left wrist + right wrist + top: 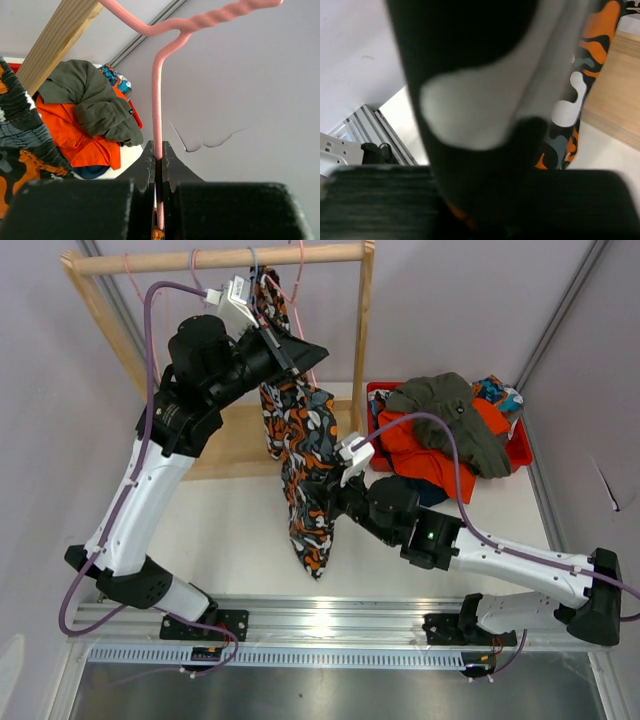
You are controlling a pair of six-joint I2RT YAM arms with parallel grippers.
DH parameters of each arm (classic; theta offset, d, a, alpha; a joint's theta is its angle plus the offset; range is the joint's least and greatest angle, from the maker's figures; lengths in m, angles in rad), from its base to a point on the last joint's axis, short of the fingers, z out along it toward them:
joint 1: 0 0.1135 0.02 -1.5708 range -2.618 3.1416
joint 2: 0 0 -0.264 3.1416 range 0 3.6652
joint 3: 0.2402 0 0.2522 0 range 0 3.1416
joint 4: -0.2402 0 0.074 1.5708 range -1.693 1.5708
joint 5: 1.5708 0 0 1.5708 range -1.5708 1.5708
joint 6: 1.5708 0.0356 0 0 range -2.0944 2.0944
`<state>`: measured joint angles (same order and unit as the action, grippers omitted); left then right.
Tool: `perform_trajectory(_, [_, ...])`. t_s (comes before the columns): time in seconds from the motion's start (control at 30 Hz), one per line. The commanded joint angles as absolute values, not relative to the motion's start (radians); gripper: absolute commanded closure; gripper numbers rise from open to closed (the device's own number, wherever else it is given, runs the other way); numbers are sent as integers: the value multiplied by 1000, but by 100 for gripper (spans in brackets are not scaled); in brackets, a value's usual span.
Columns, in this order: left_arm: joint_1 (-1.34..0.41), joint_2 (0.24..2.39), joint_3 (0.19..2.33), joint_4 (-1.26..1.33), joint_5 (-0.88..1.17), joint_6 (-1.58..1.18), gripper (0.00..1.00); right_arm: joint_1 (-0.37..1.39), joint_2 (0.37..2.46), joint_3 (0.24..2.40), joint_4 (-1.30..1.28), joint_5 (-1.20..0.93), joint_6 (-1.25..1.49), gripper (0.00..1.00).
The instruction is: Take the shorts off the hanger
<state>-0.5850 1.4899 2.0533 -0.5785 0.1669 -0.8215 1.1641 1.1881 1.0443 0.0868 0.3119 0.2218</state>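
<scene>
The blotch-print shorts (300, 455) hang from a pink hanger (298, 285) on the wooden rod and reach down to the table. My left gripper (300, 352) is shut on the hanger's wire (158, 100), just below its twisted neck. My right gripper (332, 498) is pressed into the shorts halfway down and appears shut on the fabric. In the right wrist view the blurred fabric (580, 95) covers the jaws. The olive shorts (450, 405), orange shorts (420, 455), teal print shorts (497, 390) and navy shorts (432, 492) lie piled in a red bin (520, 455).
A wooden rack with a top rod (220, 258), a right post (362, 340) and a base board (235, 440) stands at the back. A second pink hanger (135, 285) hangs at its left. The bin sits right of the rack.
</scene>
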Motion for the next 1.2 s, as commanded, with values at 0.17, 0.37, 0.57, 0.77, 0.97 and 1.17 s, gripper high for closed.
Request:
perform_trajectory(0.17, [-555,1442,2170,-515,146,-759,100,1518,1040,957,51,685,232,100])
perform_trajectory(0.37, [-480,1493,2269,-557,153,-736,100,1813,1026,931,18,963,293,100])
perform_trajectory(0.57, [-462,1500,2252,-543,195,-776,100,1813,1121,956,75,1003,255,100])
perform_trajectory(0.77, [-472,1336,1801,-215,487,-1042,100,1475,1196,1051,155,743,161,100])
perform_trajectory(0.97, [-554,1149,1608,-129,529,-1161,100,1139,1290,1265,127,508,91,100])
perform_trajectory(1.17, [-603,994,1443,26,495,-1321,100,1005,1295,1347,86,440,61,100])
